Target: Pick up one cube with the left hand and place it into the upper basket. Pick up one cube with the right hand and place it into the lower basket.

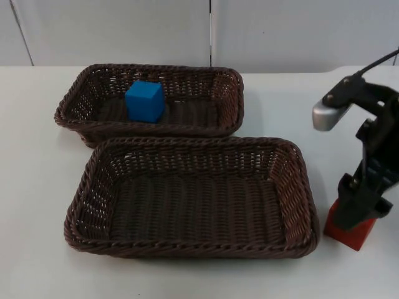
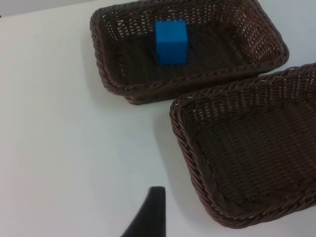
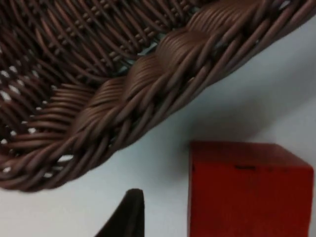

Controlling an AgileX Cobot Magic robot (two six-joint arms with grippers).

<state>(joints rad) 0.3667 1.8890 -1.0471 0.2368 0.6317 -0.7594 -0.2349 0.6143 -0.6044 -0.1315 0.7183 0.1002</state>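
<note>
Red cube [image 1: 351, 232] on counter [image 1: 37, 187] beside lower basket [image 1: 187, 249]; right tool [image 1: 356, 208] over it, grip state unclear. Next: pinch, lift.

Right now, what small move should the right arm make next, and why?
Probably close the right gripper on the red cube and lift. It sits low over that cube on the white table, beside the empty lower wicker basket; the blue cube already lies in the upper wicker basket.
</note>
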